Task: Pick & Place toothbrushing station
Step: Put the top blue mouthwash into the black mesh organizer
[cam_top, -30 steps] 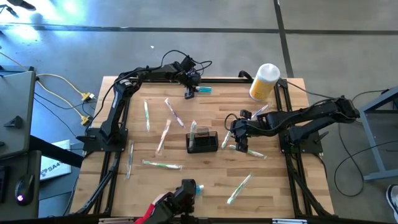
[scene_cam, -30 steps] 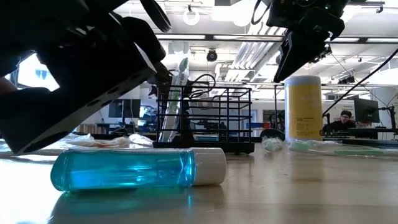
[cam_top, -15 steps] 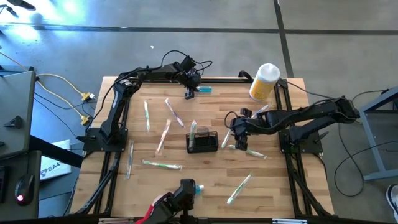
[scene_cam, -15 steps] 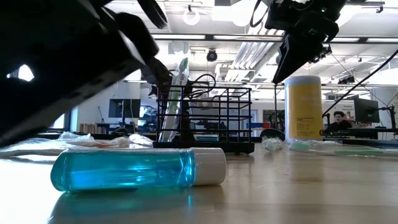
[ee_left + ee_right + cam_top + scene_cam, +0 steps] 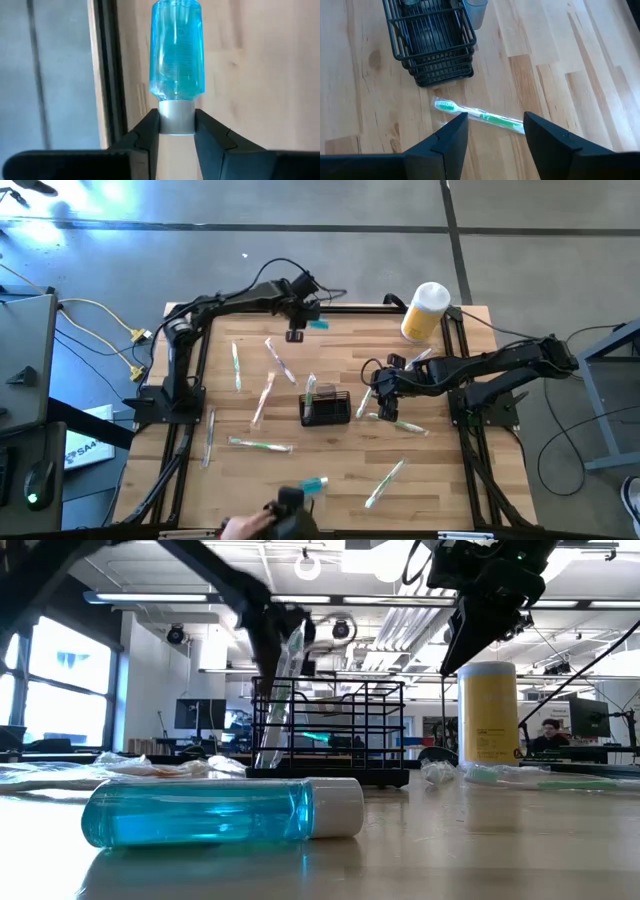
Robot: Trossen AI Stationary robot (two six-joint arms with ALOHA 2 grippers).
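Table (image 5: 440, 470): right gripper (image 5: 381, 402) hovers, fingers (image 5: 451, 134) apart.

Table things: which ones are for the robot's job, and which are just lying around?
For the job: black wire caddy; right gripper, open over a wrapped toothbrush beside the caddy; left gripper, shut on a blue bottle at the far edge.
Lying about: yellow canister; other blue bottle; loose toothbrushes.

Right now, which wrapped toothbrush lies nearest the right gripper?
The green-handled toothbrush directly below the right gripper, on the table beside the black wire caddy. The other brushes lie farther off across the table.
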